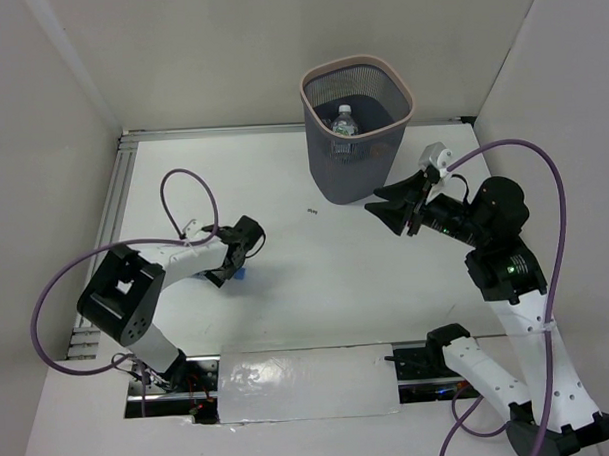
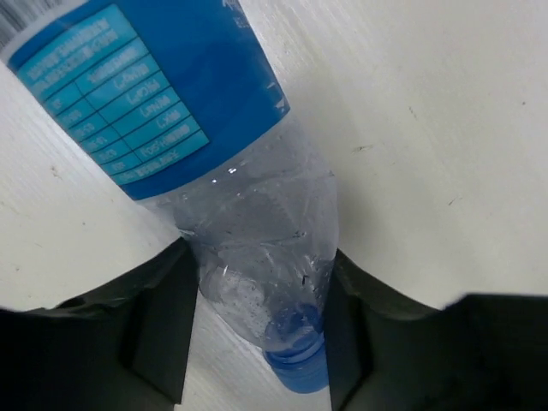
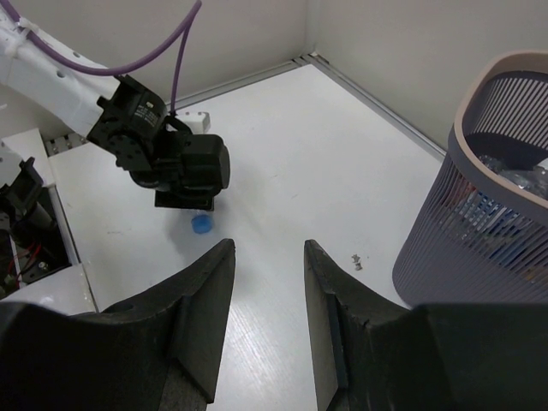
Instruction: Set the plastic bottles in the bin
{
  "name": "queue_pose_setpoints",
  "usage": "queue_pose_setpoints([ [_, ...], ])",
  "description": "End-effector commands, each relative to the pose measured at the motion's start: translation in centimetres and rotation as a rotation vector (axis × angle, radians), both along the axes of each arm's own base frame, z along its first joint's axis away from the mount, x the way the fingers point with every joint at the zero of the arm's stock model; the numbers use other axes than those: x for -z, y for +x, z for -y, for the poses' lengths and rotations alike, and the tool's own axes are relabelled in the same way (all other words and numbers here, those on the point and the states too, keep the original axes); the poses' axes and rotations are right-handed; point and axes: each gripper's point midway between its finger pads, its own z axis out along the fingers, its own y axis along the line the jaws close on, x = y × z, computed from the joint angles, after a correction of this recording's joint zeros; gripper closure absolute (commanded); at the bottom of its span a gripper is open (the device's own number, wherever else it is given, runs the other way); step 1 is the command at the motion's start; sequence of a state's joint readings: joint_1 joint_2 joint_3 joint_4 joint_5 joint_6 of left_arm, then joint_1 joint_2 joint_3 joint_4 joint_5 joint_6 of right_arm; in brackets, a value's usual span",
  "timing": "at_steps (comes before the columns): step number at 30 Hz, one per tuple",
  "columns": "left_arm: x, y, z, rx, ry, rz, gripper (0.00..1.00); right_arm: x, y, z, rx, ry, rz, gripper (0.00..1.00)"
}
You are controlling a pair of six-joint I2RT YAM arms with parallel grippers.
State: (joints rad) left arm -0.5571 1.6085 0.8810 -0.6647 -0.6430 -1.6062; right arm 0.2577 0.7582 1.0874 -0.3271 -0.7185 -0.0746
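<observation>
Your left gripper (image 2: 261, 265) pinches the bottle (image 2: 197, 154) at its shoulder, cap (image 2: 295, 360) toward the wrist, body flat on the table (image 2: 428, 128) well left of the bin (image 1: 358, 176); your right gripper (image 3: 268, 248) hangs part-open, empty.

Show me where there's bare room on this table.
Bare: the middle of the table, between left gripper and right gripper, and the far-left corner, left of the bin. Crowded: between right gripper and bin; around the left gripper's bottle.
</observation>
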Motion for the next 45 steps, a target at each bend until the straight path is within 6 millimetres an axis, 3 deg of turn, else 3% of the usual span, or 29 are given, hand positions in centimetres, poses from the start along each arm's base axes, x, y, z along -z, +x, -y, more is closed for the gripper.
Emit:
queue_pose_setpoints([
  [1,0.1,-0.4,-0.1,-0.013,0.0,0.017,0.47,-0.2,-0.4,-0.1,-0.007,0.009,0.003,0.55],
  [3,-0.4,-0.5,0.3,0.007,0.001,0.033,0.73,-0.2,-0.4,-0.1,-0.007,0.009,0.003,0.55],
  [4,-0.8,-0.4,0.5,0.018,0.012,0.04,0.77,-0.2,-0.4,-0.1,-0.007,0.009,0.003,0.55],
  [8,-4.1,-1.1,1.8,0.102,0.095,0.094,0.78,-0.5,-1.0,0.1,-0.007,0.007,0.022,0.56],
  [9,-5.8,-0.8,3.3,0.141,0.109,0.153,0.8,-0.5,-1.0,0.1,-0.007,0.007,0.022,0.58],
  [11,-8.1,-1.2,4.2,0.173,0.128,0.203,0.8,-0.7,-1.5,0.4,0.002,0.01,0.034,0.62],
  [15,-14.6,-1.7,7.6,0.308,0.175,0.354,0.82,-0.8,-1.4,0.9,0.039,0.003,0.062,0.81],
  [16,-15.9,-2.6,8.8,0.369,0.183,0.385,0.82,-1.0,-1.5,1.1,0.052,0.0,0.078,0.87],
  [20,-22.2,-3.3,12.2,0.525,0.224,0.549,0.87,-0.8,-0.8,2.5,0.151,0.006,0.087,0.93],
  [21,-24.9,-2.8,14.4,0.573,0.209,0.626,0.88,-1.0,-0.5,3.1,0.196,0.012,0.1,0.98],
  [23,-26.9,-2.5,15.0,0.65,0.257,0.631,0.88,-0.9,-0.1,3.7,0.243,0.025,0.101,0.98],
  [24,-29.5,-1.5,17.4,0.635,0.166,0.739,0.88,-0.4,0.3,4.0,0.266,0.021,0.089,0.99],
  [25,-30.9,-1.4,17.9,0.762,0.243,0.739,0.88,-1.0,0.1,4.3,0.286,0.038,0.103,0.99],
  [27,-34.3,-0.9,20.4,0.867,0.222,0.875,0.88,-0.8,0.4,4.8,0.321,0.04,0.102,0.99],
  [28,-37.4,-0.7,22.5,0.957,0.191,1.038,0.88,-0.8,0.4,4.8,0.321,0.04,0.102,0.99],
  [30,-40.1,0.1,23.4,0.988,0.166,1.145,0.88,-0.4,0.2,4.9,0.321,0.036,0.094,0.98],
  [31,-42.5,0.4,24.2,1.017,0.127,1.178,0.88,0.0,0.4,4.8,0.321,0.033,0.086,0.98],
  [32,-43.2,2.0,24.0,1.014,0.145,1.174,0.91,-0.2,0.1,4.9,0.321,0.037,0.095,0.98],
  [33,-42.4,3.2,25.4,1.041,0.161,1.151,0.91,0.4,0.3,5.0,0.332,0.03,0.079,0.98],
  [35,-45.0,4.7,26.4,1.077,0.184,1.228,0.92,0.6,0.1,5.1,0.332,0.03,0.079,0.98],
  [37,-44.5,6.4,27.8,1.106,0.223,1.237,0.92,0.8,0.1,5.3,0.343,0.031,0.08,0.98],
  [38,-45.9,7.2,27.8,1.112,0.227,1.277,0.92,0.9,-0.1,5.3,0.343,0.032,0.082,0.98],
  [45,-46.1,14.4,29.4,1.131,0.236,1.354,0.92,1.2,-0.5,5.6,0.352,0.036,0.091,0.97],
])
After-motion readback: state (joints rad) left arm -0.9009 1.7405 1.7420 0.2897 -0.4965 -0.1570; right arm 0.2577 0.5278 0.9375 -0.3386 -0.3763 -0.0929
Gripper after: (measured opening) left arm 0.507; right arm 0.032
